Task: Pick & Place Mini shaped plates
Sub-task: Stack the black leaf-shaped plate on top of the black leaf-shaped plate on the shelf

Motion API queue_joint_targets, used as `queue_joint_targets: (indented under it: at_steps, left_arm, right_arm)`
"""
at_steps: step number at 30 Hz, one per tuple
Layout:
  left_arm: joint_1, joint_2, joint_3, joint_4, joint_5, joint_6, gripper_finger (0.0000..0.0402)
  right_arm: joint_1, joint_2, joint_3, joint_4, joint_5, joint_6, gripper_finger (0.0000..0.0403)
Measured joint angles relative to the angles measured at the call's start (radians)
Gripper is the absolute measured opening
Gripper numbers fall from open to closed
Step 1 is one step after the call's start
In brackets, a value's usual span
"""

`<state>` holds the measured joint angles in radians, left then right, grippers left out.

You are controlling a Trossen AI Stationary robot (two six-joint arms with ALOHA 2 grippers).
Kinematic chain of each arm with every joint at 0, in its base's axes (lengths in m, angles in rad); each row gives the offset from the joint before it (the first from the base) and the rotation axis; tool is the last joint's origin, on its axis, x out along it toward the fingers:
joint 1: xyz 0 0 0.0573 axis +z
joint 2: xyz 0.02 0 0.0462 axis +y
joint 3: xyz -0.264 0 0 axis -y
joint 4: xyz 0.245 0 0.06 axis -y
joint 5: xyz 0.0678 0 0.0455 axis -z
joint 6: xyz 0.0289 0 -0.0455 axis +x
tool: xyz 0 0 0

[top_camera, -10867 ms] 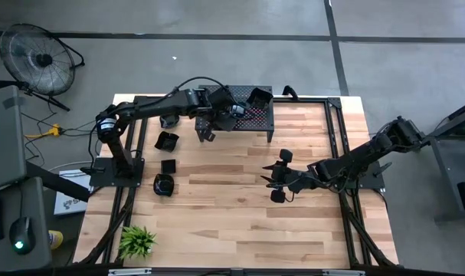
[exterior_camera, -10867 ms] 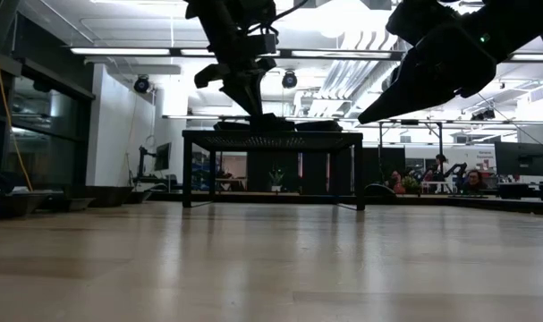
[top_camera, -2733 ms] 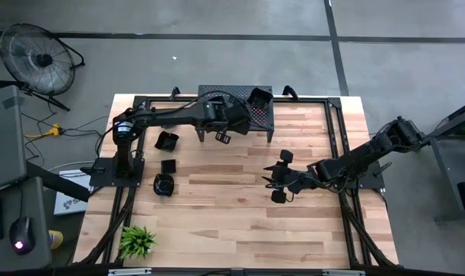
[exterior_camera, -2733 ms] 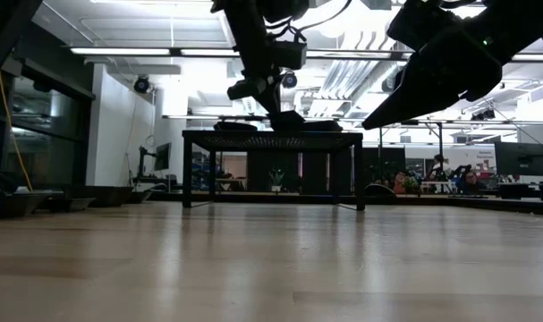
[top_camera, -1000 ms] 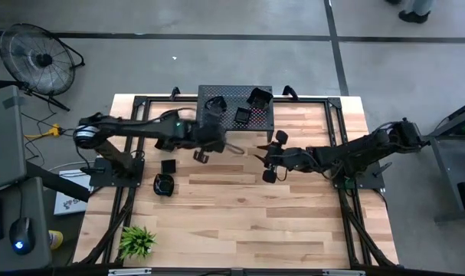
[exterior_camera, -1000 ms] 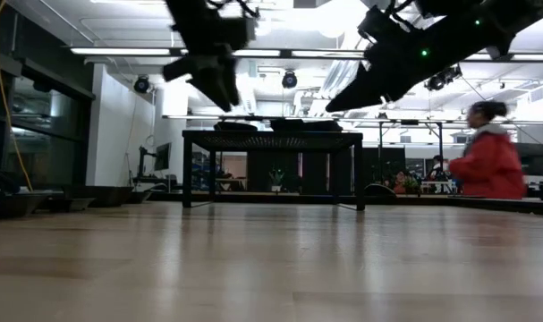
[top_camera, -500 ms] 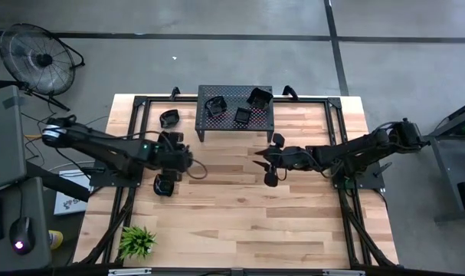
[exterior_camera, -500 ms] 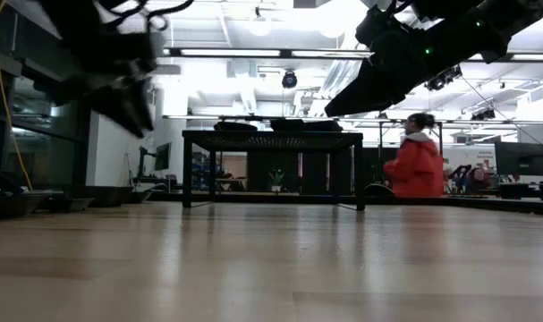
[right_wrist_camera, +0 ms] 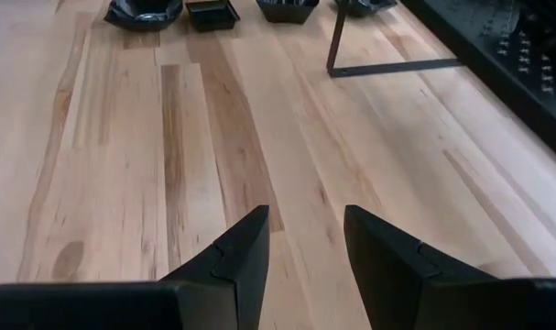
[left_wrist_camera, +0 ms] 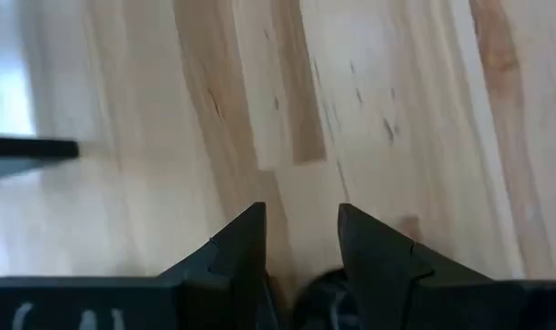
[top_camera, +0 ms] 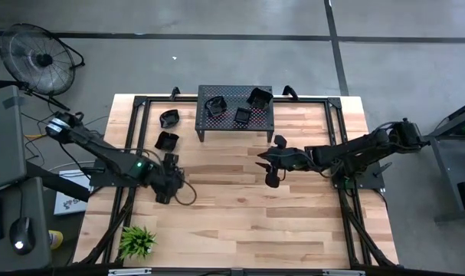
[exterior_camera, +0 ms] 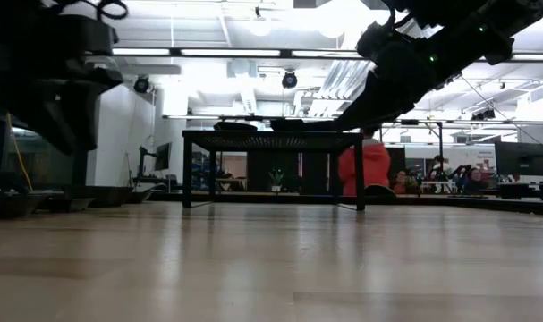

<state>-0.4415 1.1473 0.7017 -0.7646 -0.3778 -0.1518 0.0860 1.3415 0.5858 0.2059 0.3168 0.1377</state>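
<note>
Three mini shaped plates lie on the black perforated stand (top_camera: 235, 107), one of them at its right end (top_camera: 259, 97). Two more plates (top_camera: 169, 119) (top_camera: 166, 140) rest on the wood left of the stand. The right wrist view shows a row of plates, among them a lobed one (right_wrist_camera: 145, 11) and a square one (right_wrist_camera: 212, 9). My left gripper (top_camera: 166, 186) (left_wrist_camera: 299, 220) hangs open low over the near end of that row and hides the plate below it. A dark shape (left_wrist_camera: 321, 291) shows low between its fingers; what it is I cannot tell. My right gripper (top_camera: 266, 165) (right_wrist_camera: 305, 229) stands open over the table's middle, holding nothing.
The stand stands on thin legs (right_wrist_camera: 337, 46) at the table's far middle. A small green plant (top_camera: 137, 241) sits at the near left corner. Bare wood (top_camera: 247, 222) stretches across the near half. A person in red (exterior_camera: 365, 170) is in the room behind.
My left gripper has swung from the front of the stand toward the table's left and near edges, has sunk, and has rolled at the wrist; it now hangs over the plates on the left. My right gripper has shifted slightly toward the table's far edge. The person in red has walked leftward.
</note>
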Motion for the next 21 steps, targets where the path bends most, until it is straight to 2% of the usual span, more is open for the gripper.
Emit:
queue_joint_targets:
  at_steps: [7, 11, 21]
  left_arm:
    - [-0.131, 0.000, 0.000, -0.074, -0.049, -0.260, 0.0133]
    - [-0.189, 0.001, 0.000, -0.099, -0.043, -0.400, 0.0133]
    - [-0.268, 0.079, 0.001, -0.103, 0.052, -0.354, 0.0133]
  right_arm:
    - [0.001, 0.000, 0.000, -0.007, -0.013, 0.012, 0.0138]
    - [0.013, 0.000, 0.000, -0.007, -0.010, 0.012, 0.0138]
    - [0.028, 0.000, 0.000, -0.010, -0.012, 0.016, 0.0138]
